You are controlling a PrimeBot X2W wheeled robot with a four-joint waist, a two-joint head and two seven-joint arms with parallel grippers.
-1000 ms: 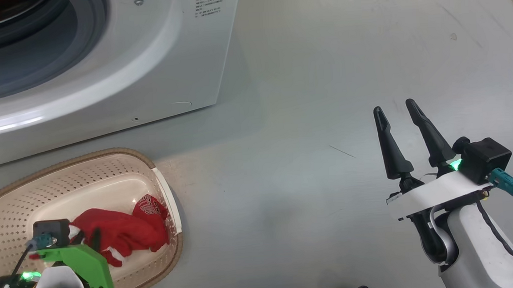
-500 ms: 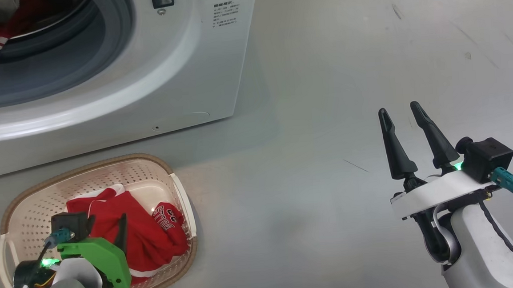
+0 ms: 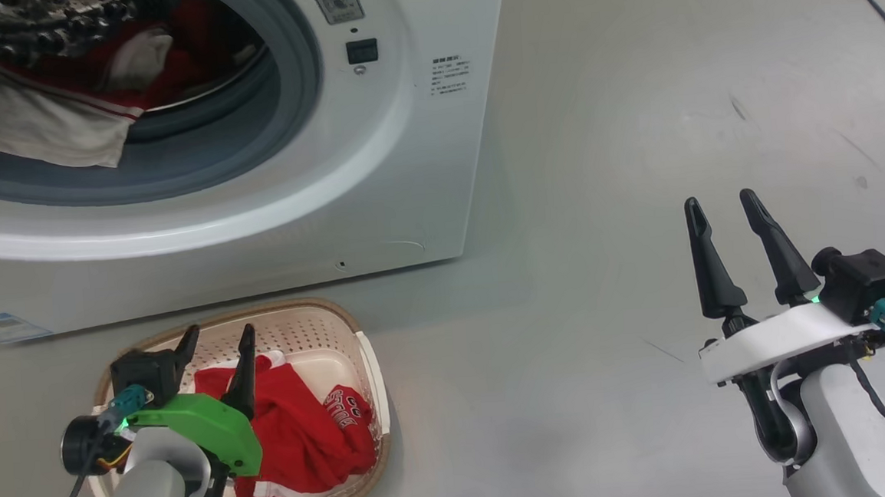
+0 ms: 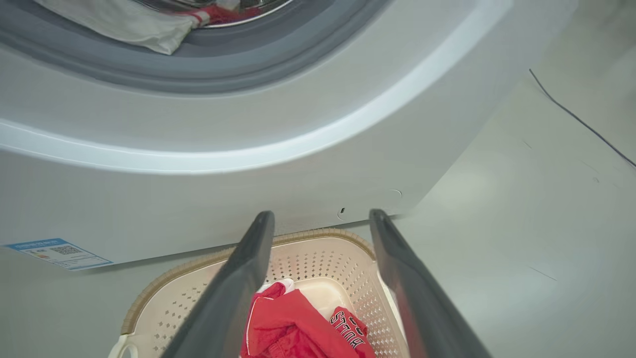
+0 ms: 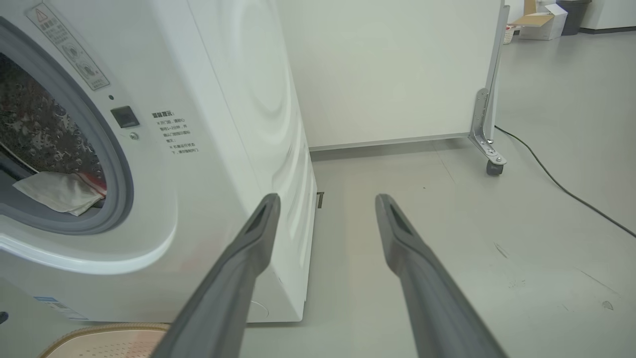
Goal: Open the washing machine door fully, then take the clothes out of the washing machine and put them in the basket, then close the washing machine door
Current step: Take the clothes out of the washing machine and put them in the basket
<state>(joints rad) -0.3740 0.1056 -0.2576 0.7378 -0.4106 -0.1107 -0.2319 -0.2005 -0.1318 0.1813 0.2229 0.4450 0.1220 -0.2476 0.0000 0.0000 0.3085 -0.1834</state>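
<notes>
Clothes [image 3: 300, 434] partly moved: red jersey [image 3: 345, 412] in the basket [image 3: 316, 334] just before the washing machine [image 3: 376, 168], pale cloth [image 3: 43, 127] and more red fabric [image 3: 195, 33] at its mouth, left hand [image 3: 219, 331] wide and empty low before it, right hand [image 3: 719, 201] wide off its side, door closing yet to do.

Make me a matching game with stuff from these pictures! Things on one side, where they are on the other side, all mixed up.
Things:
1. red clothes
2. pale cloth
3. left hand
4. right hand

Places:
A. over the bare floor, beside the washing machine
B. lying in the basket
C. hanging out over the grey seal
D. just above the basket

Pairs: 1-B, 2-C, 3-D, 4-A
</notes>
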